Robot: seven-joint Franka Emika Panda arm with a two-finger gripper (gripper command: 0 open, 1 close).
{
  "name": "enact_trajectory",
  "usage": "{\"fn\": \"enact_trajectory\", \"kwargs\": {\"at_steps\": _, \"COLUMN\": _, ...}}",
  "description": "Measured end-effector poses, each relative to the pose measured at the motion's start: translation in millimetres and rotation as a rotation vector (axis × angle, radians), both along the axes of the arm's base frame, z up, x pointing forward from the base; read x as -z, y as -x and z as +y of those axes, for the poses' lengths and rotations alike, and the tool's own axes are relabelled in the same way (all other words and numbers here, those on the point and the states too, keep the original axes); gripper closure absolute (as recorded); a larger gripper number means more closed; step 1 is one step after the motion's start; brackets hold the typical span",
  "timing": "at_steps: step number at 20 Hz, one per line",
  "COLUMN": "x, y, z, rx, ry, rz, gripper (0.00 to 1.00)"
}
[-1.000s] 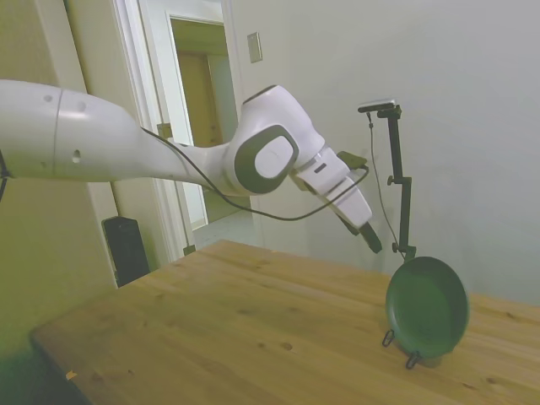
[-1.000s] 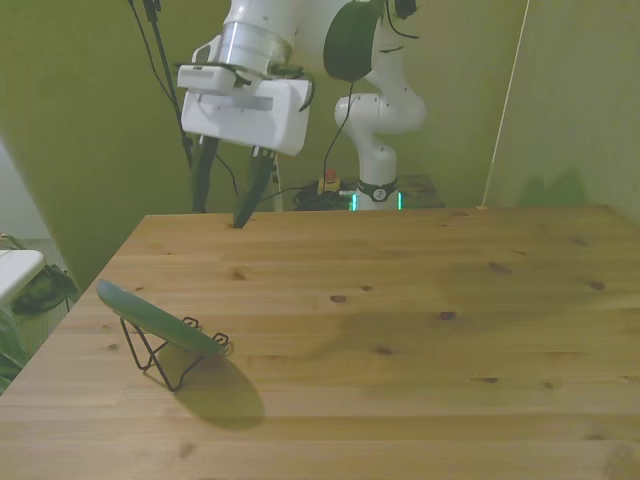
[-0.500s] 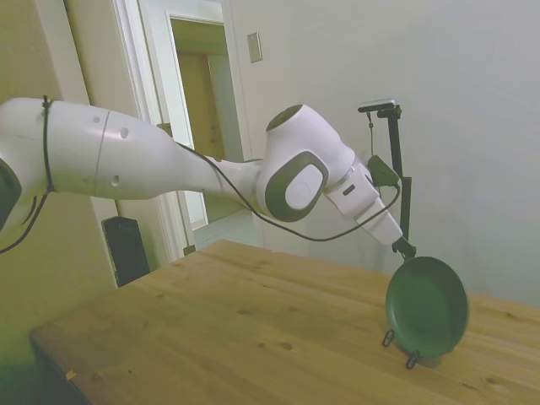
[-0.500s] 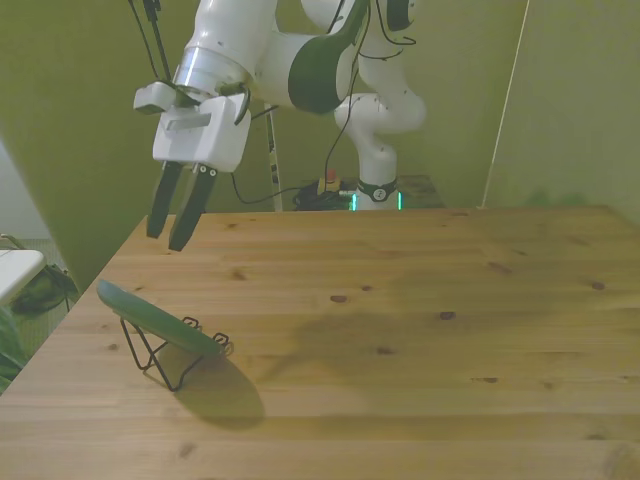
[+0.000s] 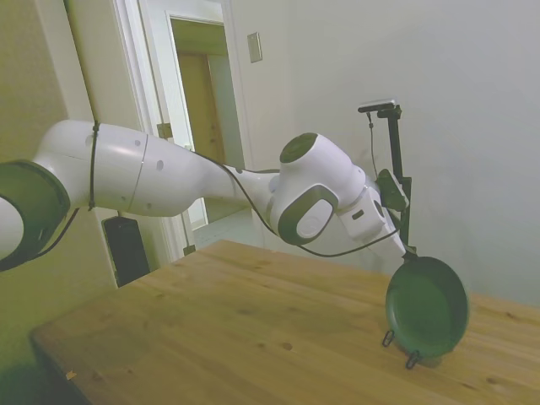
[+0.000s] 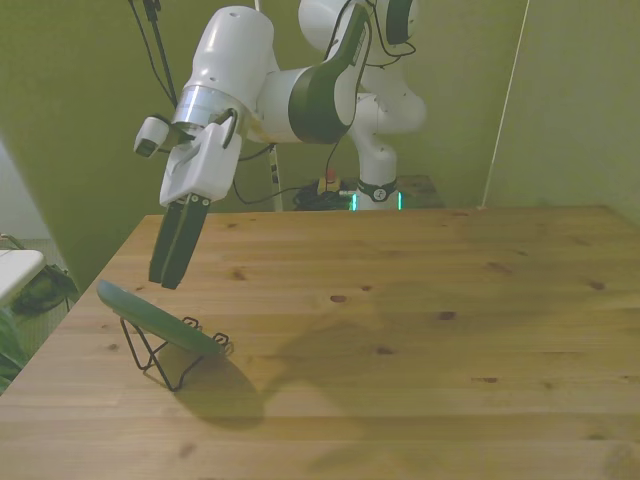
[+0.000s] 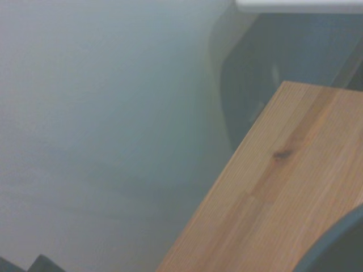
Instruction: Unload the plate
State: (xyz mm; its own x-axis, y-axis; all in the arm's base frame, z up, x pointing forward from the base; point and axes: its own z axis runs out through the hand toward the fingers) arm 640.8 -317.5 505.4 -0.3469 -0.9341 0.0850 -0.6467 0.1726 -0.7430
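I see the plate (image 6: 158, 319) leaning tilted in the wire rack (image 6: 160, 355) near the table's (image 6: 400, 330) edge at the front view's left, with my gripper (image 6: 169, 275) poised just above its upper rim, jaws nearly closed with only a slim gap and holding nothing. It looks rigid, smooth and likely breakable, so I judge the exposed top rim the place to pinch, lifting gently.

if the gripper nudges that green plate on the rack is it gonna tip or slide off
Probably tips easily: the plate leans steeply on a thin wire rack, held only near its lower edge. It looks rigid, so it should lift whole. Its matte rim may grip fairly well.
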Motion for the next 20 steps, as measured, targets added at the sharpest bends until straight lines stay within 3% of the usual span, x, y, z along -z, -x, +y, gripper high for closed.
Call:
{"fn": "enact_trajectory", "kwargs": {"at_steps": 15, "x": 32, "y": 2, "z": -36, "rx": 0.052, "ry": 0.009, "rz": 0.026, "gripper": 0.00}}
{"fn": "enact_trajectory", "kwargs": {"at_steps": 16, "x": 35, "y": 1, "z": -38, "rx": 0.054, "ry": 0.012, "rz": 0.028, "gripper": 1.00}}
{"fn": "enact_trajectory", "kwargs": {"at_steps": 20, "x": 40, "y": -2, "z": -43, "rx": 0.058, "ry": 0.017, "rz": 0.031, "gripper": 1.00}}
